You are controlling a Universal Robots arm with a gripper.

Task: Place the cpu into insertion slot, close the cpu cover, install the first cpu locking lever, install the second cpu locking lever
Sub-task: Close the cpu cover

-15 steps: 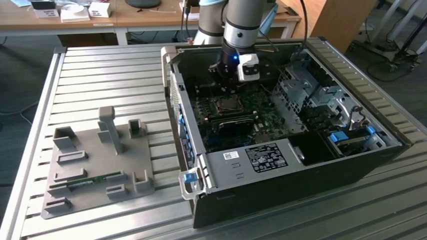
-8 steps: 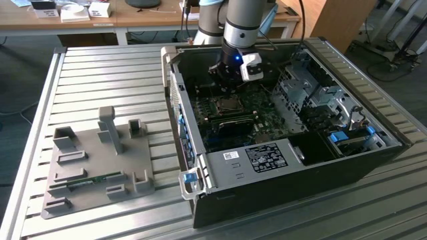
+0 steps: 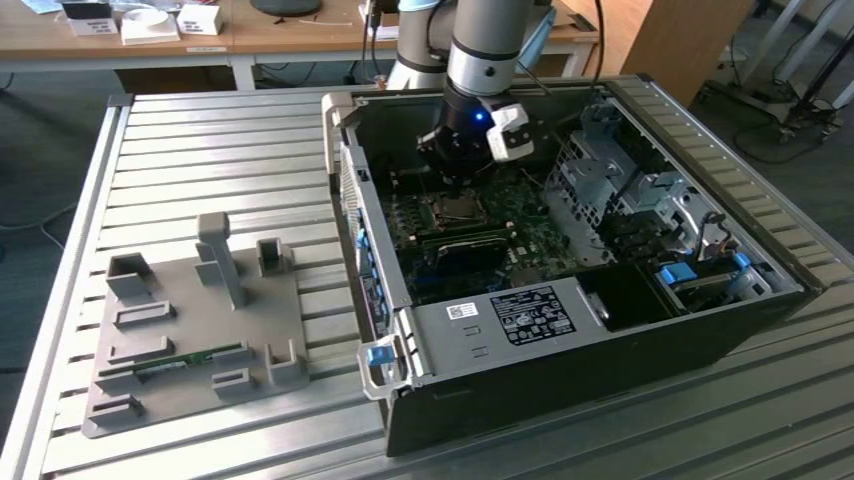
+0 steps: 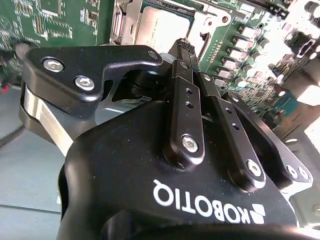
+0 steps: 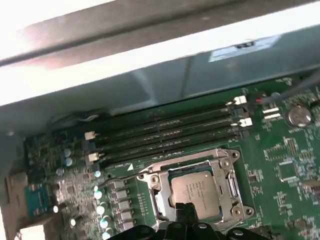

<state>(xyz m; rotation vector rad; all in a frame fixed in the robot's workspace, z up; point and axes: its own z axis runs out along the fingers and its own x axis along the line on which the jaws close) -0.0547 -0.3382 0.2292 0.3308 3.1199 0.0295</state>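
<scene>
Slatted metal table (image 3: 227, 160) bears an open black computer case (image 3: 601, 370). Inside, the silvery square cpu (image 5: 196, 190) sits in the green-boarded insertion slot (image 5: 161, 200), right under the black gripper (image 5: 187, 214), whose fingers are pressed together, empty.

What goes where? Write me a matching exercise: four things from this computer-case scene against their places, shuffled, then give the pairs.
Things:
1. cpu
2. memory slots
3. grey fixture plate
4. hand

Places:
A. on the slatted table, outside the case
B. poised at the cpu's edge
C. inside the cpu cover cut-out
D. long black rows beside the cpu cover

Pairs: 1-C, 2-D, 3-A, 4-B.
</scene>
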